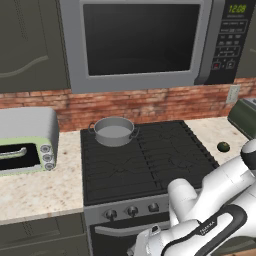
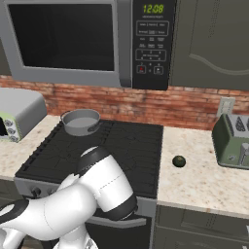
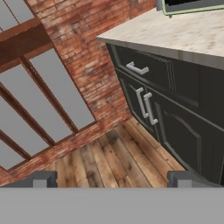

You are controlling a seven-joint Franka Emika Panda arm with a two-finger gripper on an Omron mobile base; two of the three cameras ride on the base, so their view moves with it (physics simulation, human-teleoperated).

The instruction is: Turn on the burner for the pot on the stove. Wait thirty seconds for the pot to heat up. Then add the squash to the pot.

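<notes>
Arm folded low before stove [image 1: 145, 160]; hand [image 3: 112, 179] aimed at floor & cabinets, fingers spread, holding nothing. Pot [image 1: 114, 131] at rear-left; squash [image 1: 223, 146] on counter.

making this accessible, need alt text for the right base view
A grey pot sits on the back left of a black stove, with a small dark green squash on the counter to its right.

One pot [image 1: 114, 131], one squash [image 2: 179, 161], one stove [image 1: 150, 165]
</notes>
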